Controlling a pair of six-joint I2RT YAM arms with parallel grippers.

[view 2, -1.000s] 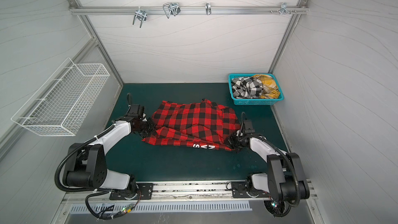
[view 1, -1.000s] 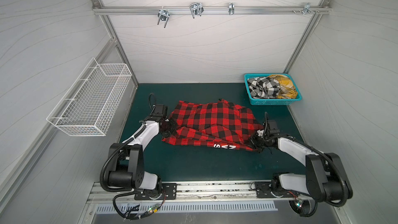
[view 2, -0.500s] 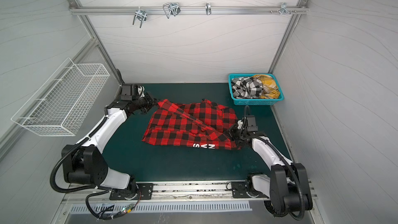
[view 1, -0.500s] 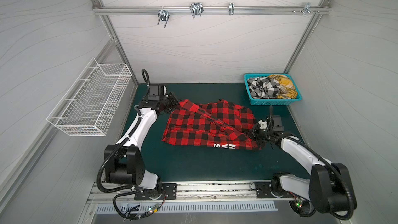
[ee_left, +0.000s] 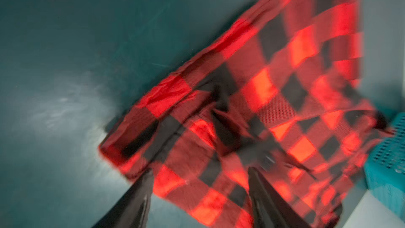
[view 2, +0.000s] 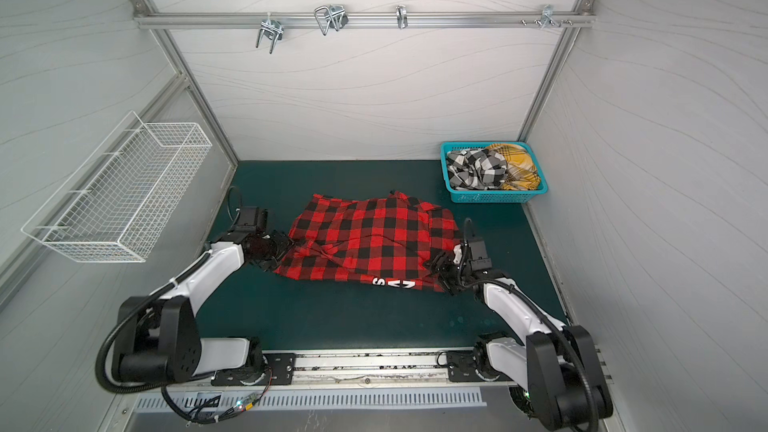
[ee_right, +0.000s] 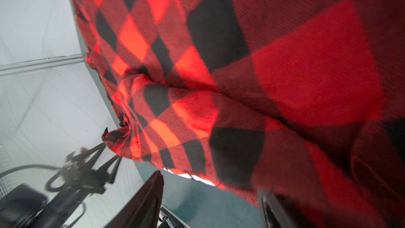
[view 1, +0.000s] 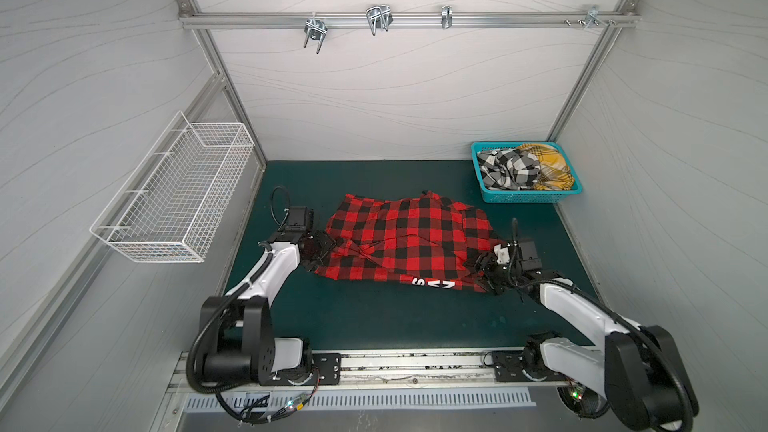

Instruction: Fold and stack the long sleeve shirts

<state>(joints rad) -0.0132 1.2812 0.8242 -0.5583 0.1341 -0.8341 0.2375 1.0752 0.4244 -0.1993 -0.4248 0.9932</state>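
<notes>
The red-and-black plaid shirt point(view 1: 407, 238) point(view 2: 374, 238) lies crumpled flat on the green mat point(view 1: 374, 317), white letters point(view 1: 432, 283) on its near edge. My left gripper point(view 1: 322, 249) point(ee_left: 200, 172) is open at the shirt's left edge, jaws apart over the cloth point(ee_left: 285, 73). My right gripper point(view 1: 482, 270) point(ee_right: 210, 183) is open at the shirt's right corner, where the hem point(ee_right: 285, 62) hangs over one finger. Neither one holds it. A black-and-white check shirt point(view 1: 509, 168) and a yellow plaid shirt point(view 1: 548, 164) lie bunched in the basket.
The turquoise plastic basket point(view 1: 523, 198) stands at the back right corner of the mat. A white wire basket point(view 1: 174, 197) hangs on the left wall. Metal hooks point(view 1: 376, 18) hang from the rail high on the back wall.
Both grippers were shut on the shirt's edges. The left one swung to the back left with its edge, then came back down. Both jaws now stand apart and the cloth lies loose.
</notes>
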